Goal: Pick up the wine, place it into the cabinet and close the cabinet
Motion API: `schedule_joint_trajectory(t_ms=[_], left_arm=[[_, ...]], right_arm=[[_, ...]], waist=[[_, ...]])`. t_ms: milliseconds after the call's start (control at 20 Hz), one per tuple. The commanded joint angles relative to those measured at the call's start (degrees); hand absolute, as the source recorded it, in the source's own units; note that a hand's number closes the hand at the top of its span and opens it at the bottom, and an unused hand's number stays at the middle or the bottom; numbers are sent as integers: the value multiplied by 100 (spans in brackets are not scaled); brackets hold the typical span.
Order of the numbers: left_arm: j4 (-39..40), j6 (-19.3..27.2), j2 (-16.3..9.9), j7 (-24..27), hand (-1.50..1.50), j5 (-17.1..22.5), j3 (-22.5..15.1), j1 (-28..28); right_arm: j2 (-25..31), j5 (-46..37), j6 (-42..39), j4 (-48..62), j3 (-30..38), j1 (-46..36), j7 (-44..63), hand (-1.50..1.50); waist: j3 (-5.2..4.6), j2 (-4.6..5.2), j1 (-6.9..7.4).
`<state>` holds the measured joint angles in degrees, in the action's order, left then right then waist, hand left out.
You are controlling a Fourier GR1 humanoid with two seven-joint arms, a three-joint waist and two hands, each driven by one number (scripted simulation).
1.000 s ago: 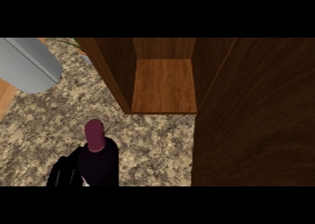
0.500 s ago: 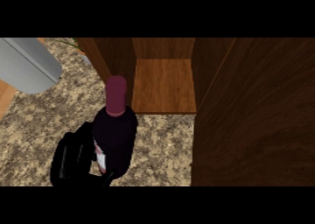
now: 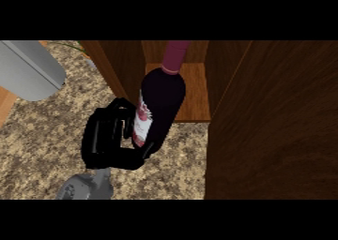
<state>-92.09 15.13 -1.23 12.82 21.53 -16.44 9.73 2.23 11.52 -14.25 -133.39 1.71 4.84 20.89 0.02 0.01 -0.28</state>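
wine bottle [image 3: 160,101]: dark glass, maroon capsule on the neck, pale label down its left side – held above the counter, neck pointing toward the top of the view, its upper part over the cabinet's shelf

left hand [image 3: 108,138]: black, curled round the lower part of the bottle from the bottle's left side; the thumb tip shows just right of the label near the base – clamped on the wine bottle

left forearm [image 3: 87,185]: grey, comes in from the lower edge, left of centre

right hand: does not show anywhere in the head view

cabinet [image 3: 276,122]: dark brown wood, fills the right part of the view; whether the big panel at right is a door or a side wall, cannot tell

shelf [image 3: 194,93]: lighter wood board inside the open cabinet, its front edge just right of the bottle's body

cabinet left wall [image 3: 116,65]: dark upright panel just left of the bottle's shoulder

counter [image 3: 40,145]: speckled beige-brown stone, under the hand and bottle

grey object [image 3: 23,68]: rounded, light grey, upper left on the counter, well apart from the hand; cannot tell what it is

wooden strip [image 3: 0,108]: orange-brown, at the far left edge beside the counter

green bit [image 3: 73,45]: thin leaf-like streaks at the top, between the grey object and the cabinet – too small to tell
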Motion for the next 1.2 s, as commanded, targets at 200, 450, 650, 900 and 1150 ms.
schedule_joint_trajectory(t_ms=[200,450,650,900,1150], left_arm=[[1061,888,121,83,150,-441,-404,1085],[1752,827,123,271,150,-509,-380,1256],[2647,1330,123,854,150,207,-710,1888],[3179,1311,123,1209,150,685,-871,1872],[3328,1204,123,1450,150,766,-821,1688]], right_arm=[[9,-92,73,-141,-33,-74,119,-150],[60,-97,63,-119,52,-3,98,-150],[-140,-208,26,-261,-199,353,-111,-150],[47,-45,-88,-154,-22,172,-40,-150],[135,228,-166,413,413,-75,-377,-150]], waist=[[-3,0,-19],[-3,1,-13],[-4,6,-62],[-4,6,-48],[-3,4,-20]])
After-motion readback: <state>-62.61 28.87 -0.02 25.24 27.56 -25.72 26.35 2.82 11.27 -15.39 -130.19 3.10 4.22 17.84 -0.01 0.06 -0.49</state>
